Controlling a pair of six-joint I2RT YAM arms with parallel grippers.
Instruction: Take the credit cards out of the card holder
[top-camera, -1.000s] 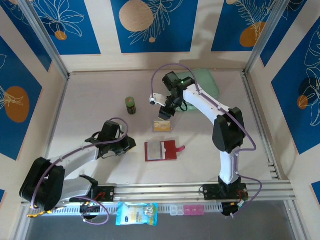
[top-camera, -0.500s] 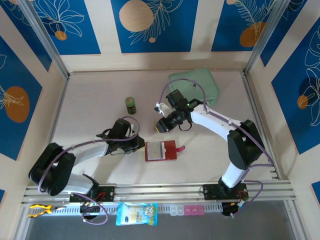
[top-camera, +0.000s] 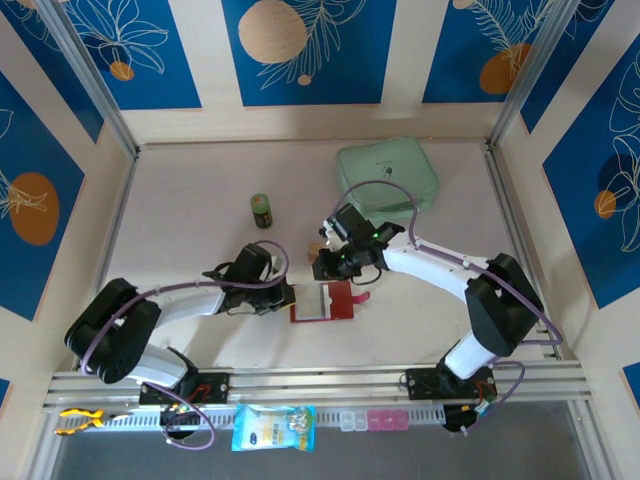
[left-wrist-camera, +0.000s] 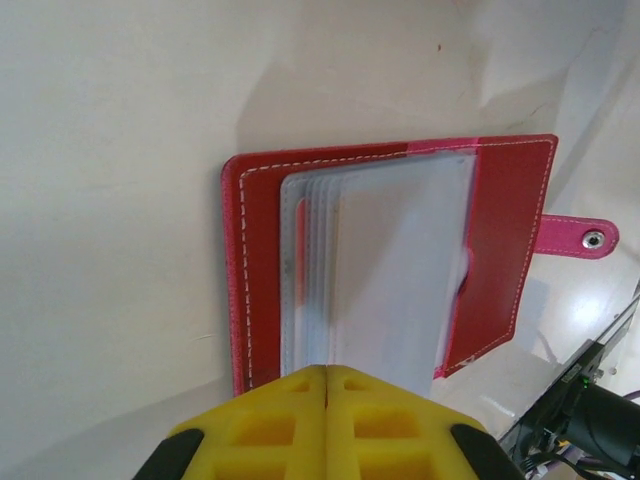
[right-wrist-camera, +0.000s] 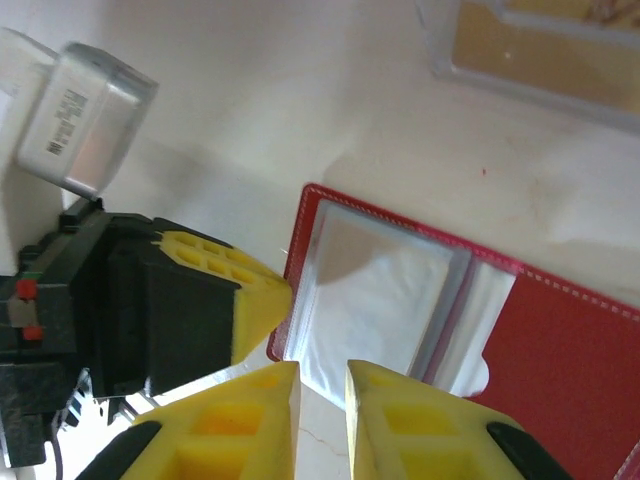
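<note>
The left hand (left-wrist-camera: 326, 372), fingers together, sits at the open card holder's (top-camera: 337, 300) left edge. The right hand (right-wrist-camera: 322, 370), barely apart, is still above the card holder.

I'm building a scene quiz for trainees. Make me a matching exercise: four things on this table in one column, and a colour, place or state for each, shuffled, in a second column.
Things:
1. card holder
2. pouch
3. small jar
4. left gripper

Descriptions:
A. mint green, lying at the far side of the table
B. shut, at the card holder's edge
C. red, lying open with clear sleeves showing
D. dark green, standing upright, beyond the card holder and to its left

Pairs: 1-C, 2-A, 3-D, 4-B
</note>
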